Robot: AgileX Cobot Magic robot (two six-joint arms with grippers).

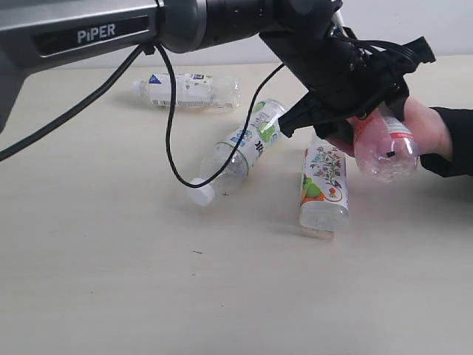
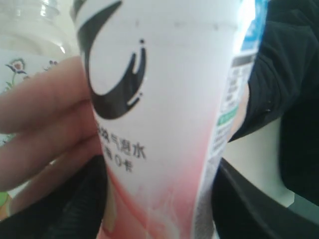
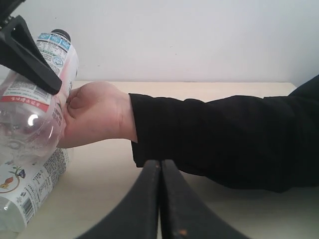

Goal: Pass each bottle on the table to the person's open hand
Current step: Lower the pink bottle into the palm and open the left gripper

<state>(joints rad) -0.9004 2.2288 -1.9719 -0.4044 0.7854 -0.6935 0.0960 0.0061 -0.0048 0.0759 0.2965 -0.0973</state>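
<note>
The left gripper (image 2: 159, 211) reaches across to the right side of the exterior view on an arm (image 1: 96, 33) marked "PiPER". Its two black fingers (image 2: 75, 209) sit against either side of the pink bottle (image 1: 380, 144), which it holds over the person's hand (image 1: 427, 124) at the right edge. The bottle leans against the palm. Its label is white fading to pink-red, with a black swirl logo and Chinese characters that include 气泡水. A blue-and-white strip of fine print beside it is too small to read.

Three more bottles lie on their sides on the table (image 1: 111, 266). The white-blue bottle (image 1: 194, 90) is at upper centre, with a blue triangle on its label. The green-white bottle (image 1: 240, 151) is in the middle, its white cap pointing lower left. The flowered bottle (image 1: 324, 188) lies just below the hand and has a barcode.

The right gripper (image 3: 160, 199) has its fingers pressed together on nothing, near the black sleeve (image 3: 224, 139).
</note>
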